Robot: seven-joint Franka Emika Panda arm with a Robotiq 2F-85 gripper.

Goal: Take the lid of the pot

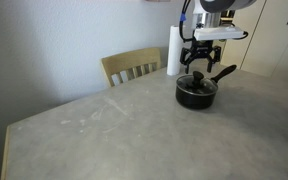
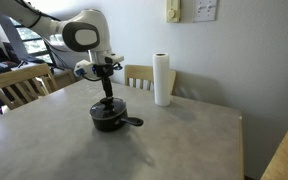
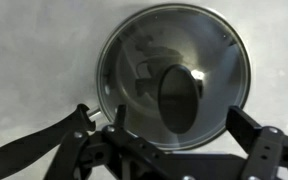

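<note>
The step in hand looks like the approach for the grasp: the lid is on the pot, not yet taken. In the wrist view the handle runs off to the lower left. The lid lies flat with its metal rim showing all round, and the knob sits near its middle. The two fingers stand wide apart on either side below it, so the gripper is open and holds nothing. It does not touch the glass. The next move, I judge, is to come straight down centred on the knob, close on it, then lift vertically so the rim clears the pot without dragging it. In an exterior view, from the left, the table has a long bare stretch down to its near-left edge, well apart from the work. A chair stands behind the far edge. The roll stands upright just beside the gripper, and is the one thing a sideways swing could knock. The pot is directly under the gripper, its handle pointing right. Upward the way looks free.
</note>
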